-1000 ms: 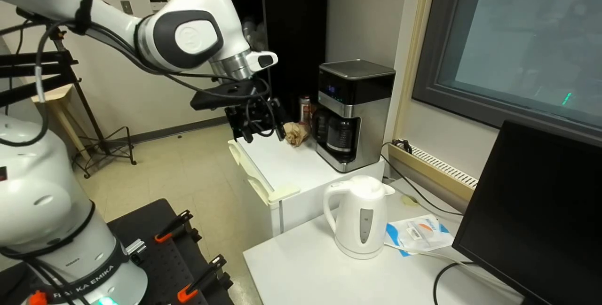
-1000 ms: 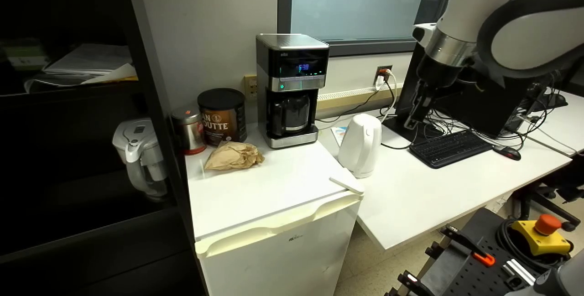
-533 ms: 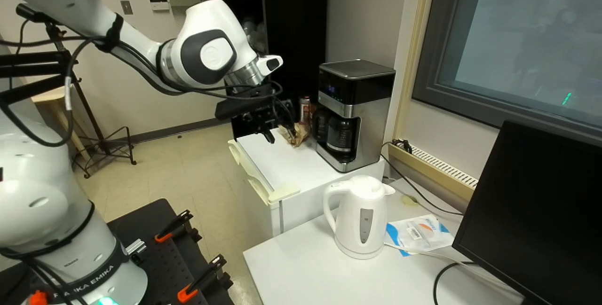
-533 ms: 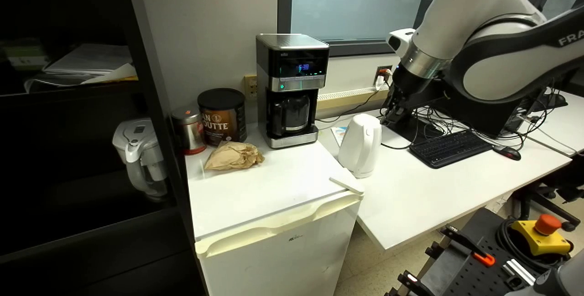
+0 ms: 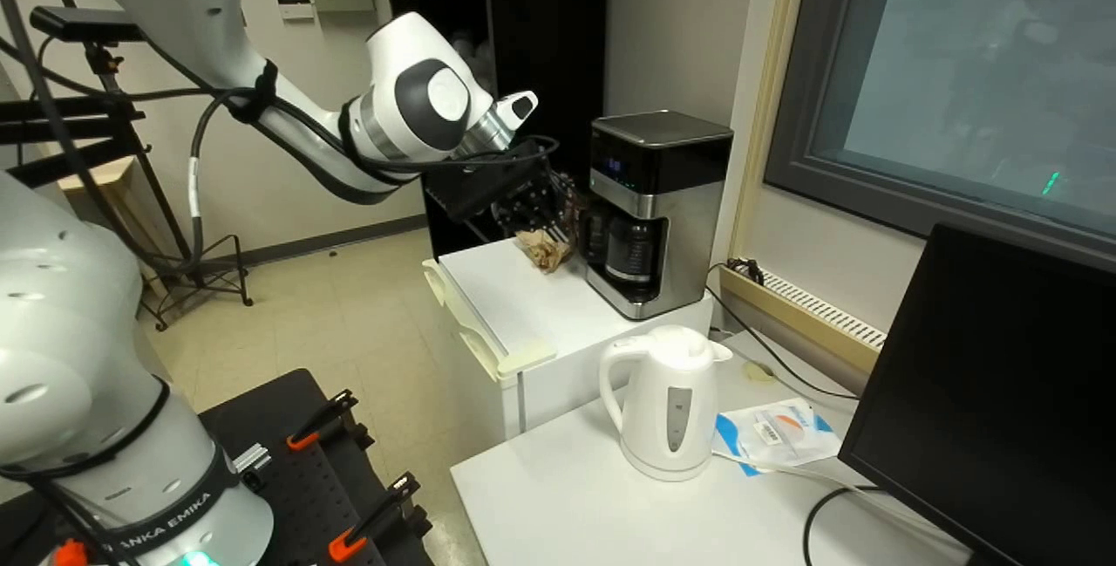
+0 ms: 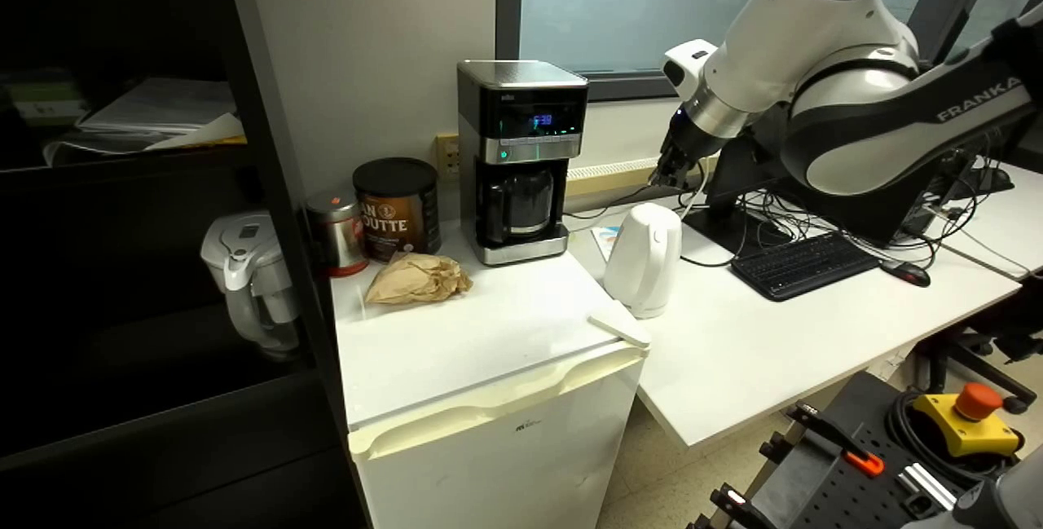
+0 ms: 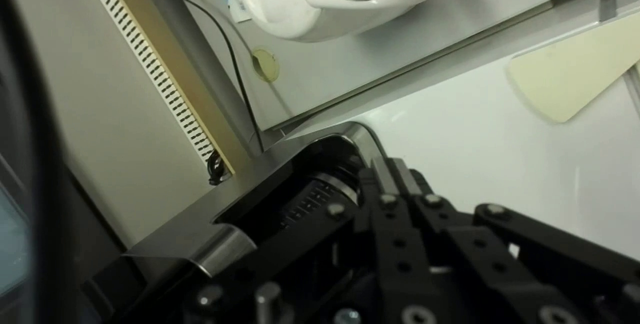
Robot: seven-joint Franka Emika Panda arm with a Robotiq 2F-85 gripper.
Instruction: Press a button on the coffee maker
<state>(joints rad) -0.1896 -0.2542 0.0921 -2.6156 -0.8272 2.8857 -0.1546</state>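
Note:
The black and silver coffee maker [image 6: 562,121] stands upright on a white fridge top, its display lit. A silver band [image 6: 534,148] with a row of buttons and a green light crosses its front below the display. A dark carafe [image 5: 629,248] sits in its lower part. My gripper [image 7: 395,164] is shut with its fingertips together and nothing between them. In the wrist view it overlaps the machine's carafe bay and lower front edge. The gripper [image 5: 565,235] shows left of the machine in an exterior view and, apart from it, the gripper [image 6: 664,182] shows to its right.
A white kettle [image 6: 644,260] stands on the desk beside the fridge. A crumpled paper bag [image 6: 420,278], a coffee tin [image 6: 399,211] and a metal canister [image 6: 338,231] sit left of the coffee maker. A monitor [image 5: 994,392] and a keyboard [image 6: 803,264] are on the desk.
The arm has moved closer to the coffee maker, rightward in an exterior view and leftward from the opposite viewpoint. The gripper's fingers have gone from open to shut. The coffee maker and kettle have stayed put.

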